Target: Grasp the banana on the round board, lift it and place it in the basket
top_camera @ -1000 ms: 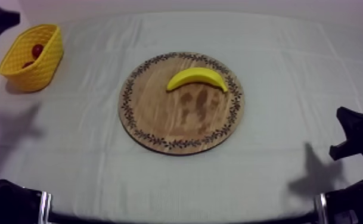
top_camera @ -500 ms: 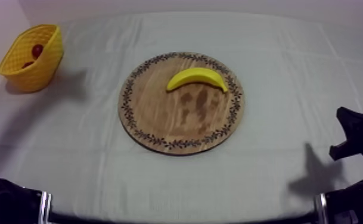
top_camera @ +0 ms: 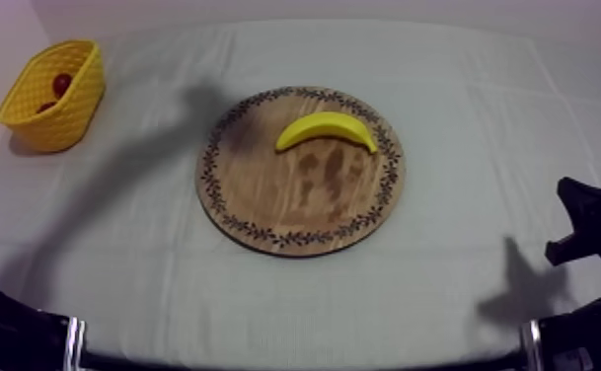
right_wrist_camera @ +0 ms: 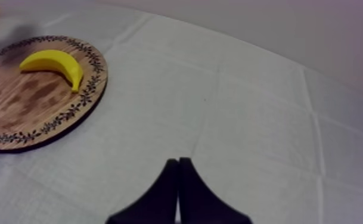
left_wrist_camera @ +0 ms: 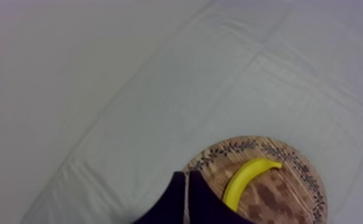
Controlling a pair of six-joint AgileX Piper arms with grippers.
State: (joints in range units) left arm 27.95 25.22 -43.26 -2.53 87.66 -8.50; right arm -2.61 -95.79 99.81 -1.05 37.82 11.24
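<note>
Lying on the wooden board (top_camera: 294, 202) at frame centre, the banana (top_camera: 326, 128); yellow basket (top_camera: 69, 116) upper left. Left claw (left_wrist_camera: 185, 179) raised high and right claw (right_wrist_camera: 178, 164) both closed, empty.

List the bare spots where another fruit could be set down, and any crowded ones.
Bare cloth lies between the yellow basket and the wooden board, in front of the board, and to its right. The board's near half is bare too. Crowded: the basket, holding small red fruit, and the board's far part under the banana.
</note>
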